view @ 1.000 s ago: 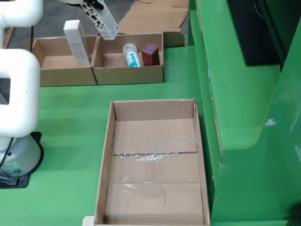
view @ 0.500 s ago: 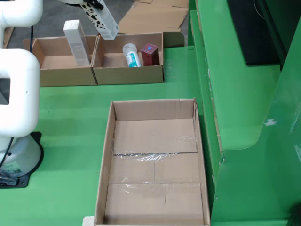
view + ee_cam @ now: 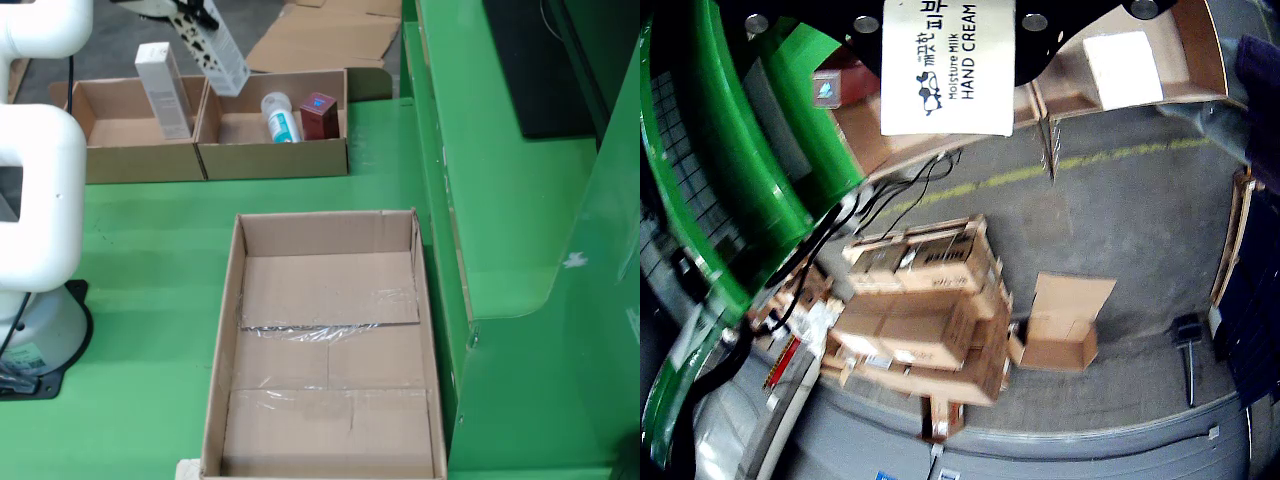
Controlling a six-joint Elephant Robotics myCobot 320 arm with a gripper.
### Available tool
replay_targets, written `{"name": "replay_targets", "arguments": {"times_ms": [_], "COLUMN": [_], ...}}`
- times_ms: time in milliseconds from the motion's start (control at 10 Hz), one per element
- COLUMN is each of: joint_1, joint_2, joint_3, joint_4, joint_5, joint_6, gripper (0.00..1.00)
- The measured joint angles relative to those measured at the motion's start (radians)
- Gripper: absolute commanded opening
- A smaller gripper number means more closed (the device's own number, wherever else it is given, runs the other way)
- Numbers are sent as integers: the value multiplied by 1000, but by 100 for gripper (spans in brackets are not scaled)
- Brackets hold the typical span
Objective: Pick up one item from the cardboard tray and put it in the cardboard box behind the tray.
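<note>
In the still view, my gripper (image 3: 188, 12) is at the top left, shut on a long white hand cream box (image 3: 222, 50). The box hangs tilted above the wall shared by two cardboard boxes at the back. The left box (image 3: 120, 160) holds an upright white carton (image 3: 162, 90). The right box (image 3: 275, 160) holds a white and teal bottle (image 3: 281, 117) and a red carton (image 3: 319, 115). The cardboard tray (image 3: 225, 330) in front shows only its bare taped floor. In the gripper view, the hand cream box (image 3: 947, 65) sits between the gripper's (image 3: 950, 20) black jaws.
The white arm base (image 3: 35, 300) stands left of the tray. A raised green ledge (image 3: 500, 200) runs along the right. Flattened cardboard (image 3: 320, 35) lies behind the boxes. The gripper view shows stacked cartons (image 3: 925, 300) on a grey floor and a green frame (image 3: 730, 180) at left.
</note>
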Motion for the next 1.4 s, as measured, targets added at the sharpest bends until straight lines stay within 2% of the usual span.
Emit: {"name": "replay_targets", "arguments": {"times_ms": [600, 1000, 1400], "joint_1": [-86, -92, -94], "joint_2": [-5, -5, -5], "joint_3": [0, 5, 6], "joint_4": [-273, -461, -482], "joint_5": [227, 236, 236], "joint_6": [120, 132, 133], "gripper": [0, 0, 0]}}
